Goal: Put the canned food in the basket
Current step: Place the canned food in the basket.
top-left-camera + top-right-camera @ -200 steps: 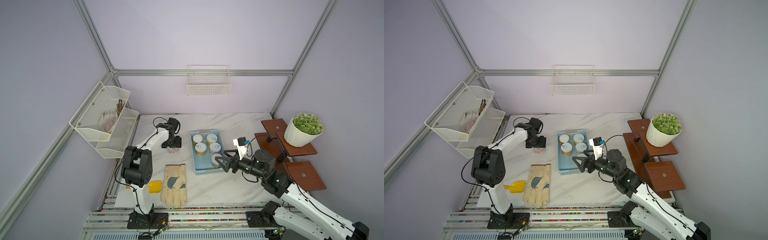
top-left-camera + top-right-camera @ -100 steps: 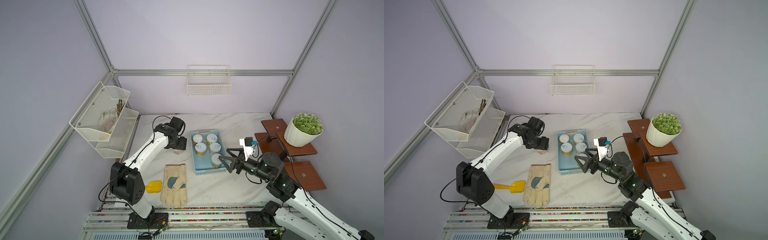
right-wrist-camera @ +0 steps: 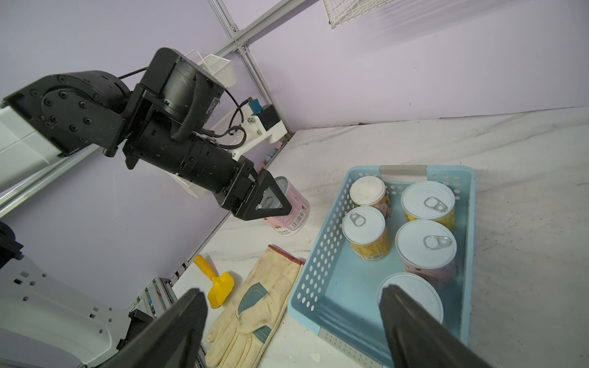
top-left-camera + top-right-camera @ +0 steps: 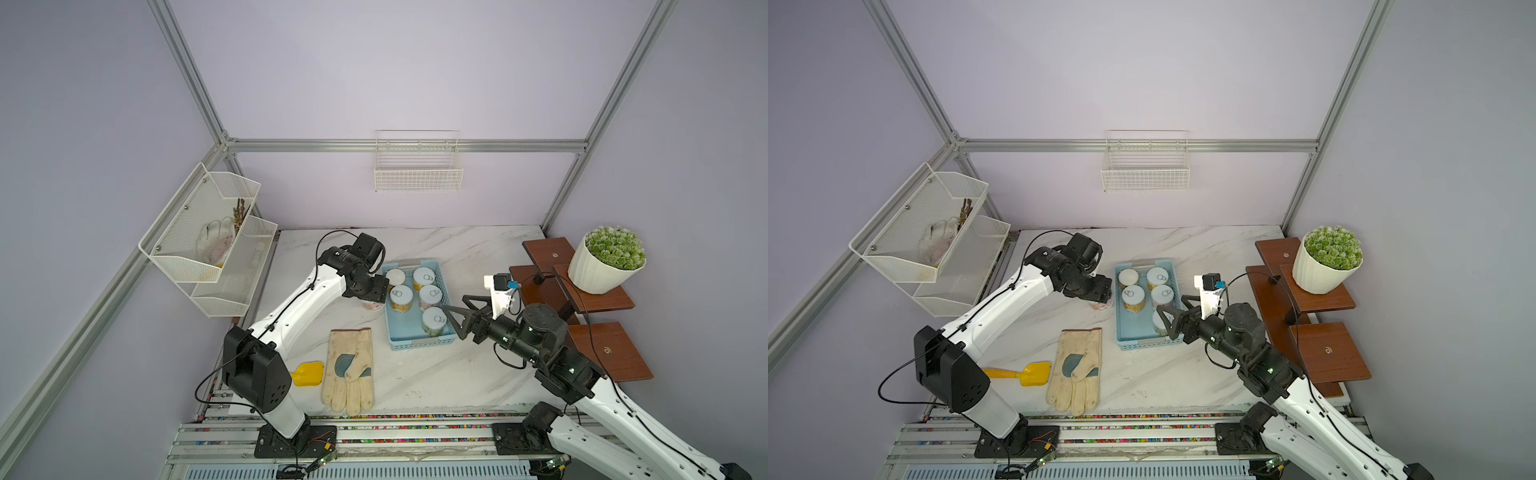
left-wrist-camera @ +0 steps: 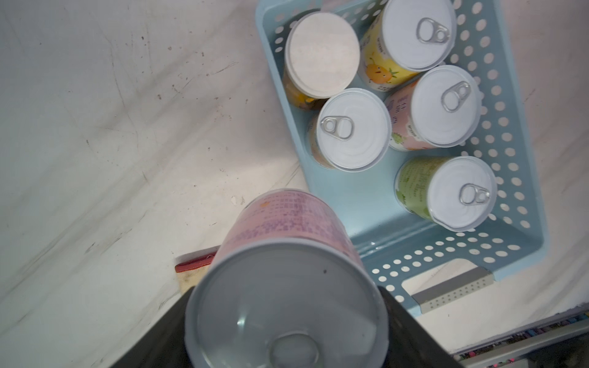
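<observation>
Left pincer (image 3: 271,204) clamps the pink tin (image 5: 280,229), tilted, just outside the basket (image 3: 306,280) long wall; free slot straight across. Right pincer (image 3: 294,298) gapes empty over the basket's short end.

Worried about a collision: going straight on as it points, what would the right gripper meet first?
Probably the nearest can in the basket, just ahead of one finger of the open right gripper; depth is unclear.

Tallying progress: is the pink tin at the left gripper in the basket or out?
Out: the left gripper holds the pink tin beside the basket, outside its wall.
</observation>
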Controlling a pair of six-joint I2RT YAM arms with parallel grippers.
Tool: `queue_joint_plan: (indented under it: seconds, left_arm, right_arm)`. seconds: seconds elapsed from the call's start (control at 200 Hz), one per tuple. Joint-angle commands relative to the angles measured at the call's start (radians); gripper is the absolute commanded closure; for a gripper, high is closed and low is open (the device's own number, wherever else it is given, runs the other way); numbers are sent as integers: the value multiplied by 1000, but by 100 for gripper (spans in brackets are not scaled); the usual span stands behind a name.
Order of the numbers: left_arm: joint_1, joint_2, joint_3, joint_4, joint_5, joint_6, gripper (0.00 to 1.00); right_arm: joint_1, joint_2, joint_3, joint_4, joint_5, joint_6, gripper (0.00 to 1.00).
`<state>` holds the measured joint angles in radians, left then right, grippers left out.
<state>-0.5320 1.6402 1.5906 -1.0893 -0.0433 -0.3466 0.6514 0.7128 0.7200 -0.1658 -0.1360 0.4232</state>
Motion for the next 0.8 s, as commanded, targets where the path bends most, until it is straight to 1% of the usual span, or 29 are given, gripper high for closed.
queue_joint_plan:
  seconds: [0.0, 0.43, 0.695, 0.795]
  left_arm:
    - [-30, 6, 69, 26, 31, 24, 100]
    - [-134, 144, 180, 25, 35, 17, 100]
    - [-185, 203, 194, 26, 12, 1, 100]
    - [-195, 216, 192, 25, 6, -9, 100]
  right_arm:
    - [-4, -27, 24, -46, 30, -21, 9]
    - [-4, -93, 37, -182, 116, -41, 9]
    - [-4, -131, 35, -245, 175, -44, 10]
    - [-4, -137, 31, -248, 171, -47, 10]
